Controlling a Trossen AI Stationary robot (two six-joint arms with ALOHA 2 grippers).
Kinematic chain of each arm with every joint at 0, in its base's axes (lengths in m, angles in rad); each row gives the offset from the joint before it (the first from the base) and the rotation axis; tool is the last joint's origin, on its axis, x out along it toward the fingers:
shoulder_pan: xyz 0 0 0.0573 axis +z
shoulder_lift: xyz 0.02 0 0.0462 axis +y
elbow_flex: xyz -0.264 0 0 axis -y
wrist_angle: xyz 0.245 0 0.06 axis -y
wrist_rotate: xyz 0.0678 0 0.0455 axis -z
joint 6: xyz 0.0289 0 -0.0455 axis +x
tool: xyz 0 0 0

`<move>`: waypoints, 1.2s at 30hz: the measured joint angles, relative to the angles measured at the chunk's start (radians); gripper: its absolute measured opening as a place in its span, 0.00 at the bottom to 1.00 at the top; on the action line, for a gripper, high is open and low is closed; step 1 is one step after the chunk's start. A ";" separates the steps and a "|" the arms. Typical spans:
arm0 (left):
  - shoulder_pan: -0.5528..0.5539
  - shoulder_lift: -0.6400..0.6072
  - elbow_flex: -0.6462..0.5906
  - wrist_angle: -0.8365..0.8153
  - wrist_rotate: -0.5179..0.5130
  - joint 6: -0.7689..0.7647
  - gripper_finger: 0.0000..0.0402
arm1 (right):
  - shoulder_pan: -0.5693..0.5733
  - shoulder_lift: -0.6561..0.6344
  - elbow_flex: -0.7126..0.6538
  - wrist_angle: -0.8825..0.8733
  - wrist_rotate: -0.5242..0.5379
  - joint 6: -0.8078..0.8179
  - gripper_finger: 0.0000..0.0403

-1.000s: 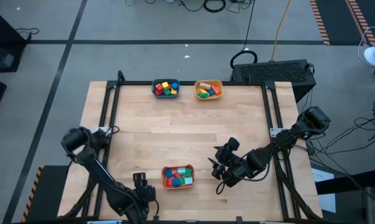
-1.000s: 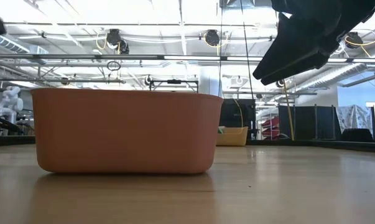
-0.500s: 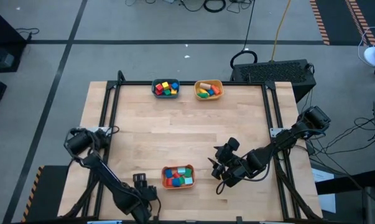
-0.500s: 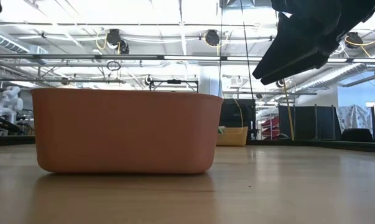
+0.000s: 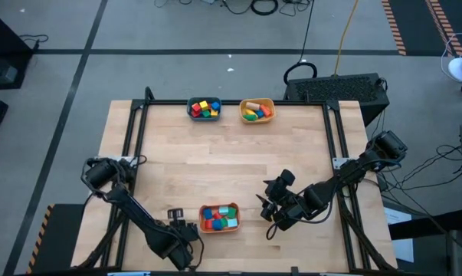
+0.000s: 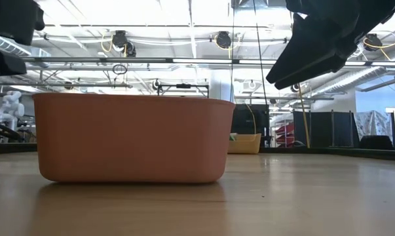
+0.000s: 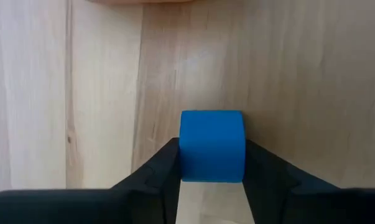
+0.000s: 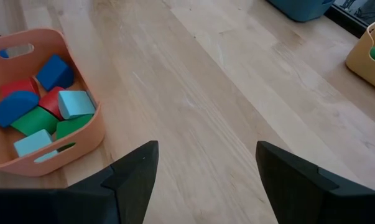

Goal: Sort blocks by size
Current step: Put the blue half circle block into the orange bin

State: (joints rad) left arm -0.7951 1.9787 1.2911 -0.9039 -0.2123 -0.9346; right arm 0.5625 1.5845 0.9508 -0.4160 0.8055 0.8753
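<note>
A blue block (image 7: 212, 134) sits between the two fingers of my left gripper (image 7: 212, 149). This gripper points down over the table near its near edge, just left of the orange bowl (image 5: 218, 205). In the high view my left gripper (image 5: 177, 217) hides the block. The orange bowl (image 8: 81, 140) holds several blocks: red, green, blue and light blue. My right gripper (image 8: 206, 155) stands open above the table to the right of this bowl, with nothing between its fingers. My left gripper pinches the blue block by two opposite sides (image 7: 185, 155), one finger on each. The fingers (image 7: 162, 168) come from above, pointing down. Whether the block rests on the table or hangs just clear of it, I cannot tell.
A teal bowl (image 5: 204, 109) and a yellow bowl (image 5: 257, 110), each with several blocks, stand at the table's far edge. Bare wood lies between them and the orange bowl (image 6: 128, 137). A black frame (image 5: 139, 130) runs along the table's sides.
My left gripper has gone down and toward the orange bowl; in the low view it has come into sight at the upper left. My right arm has kept still.
</note>
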 joint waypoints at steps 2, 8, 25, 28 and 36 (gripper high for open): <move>0.003 -0.009 -0.001 -0.003 0.011 0.006 0.34 | 0.000 0.000 0.000 0.000 0.000 0.000 0.64; 0.005 -0.118 -0.004 -0.042 -0.027 0.017 0.34 | 0.000 0.000 0.000 -0.001 0.000 0.000 0.64; 0.234 -0.295 -0.002 0.099 -0.179 0.320 0.34 | 0.000 0.000 0.000 0.005 0.000 0.001 0.64; 0.272 -0.254 -0.002 0.193 -0.108 0.405 0.34 | -0.001 0.000 0.000 0.005 0.001 0.000 0.64; 0.297 -0.153 -0.002 0.262 -0.014 0.445 0.34 | -0.001 0.000 0.000 0.000 0.001 -0.004 0.64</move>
State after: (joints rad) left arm -0.4976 1.8254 1.2892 -0.6418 -0.2267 -0.4900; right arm 0.5617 1.5845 0.9508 -0.4165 0.8065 0.8714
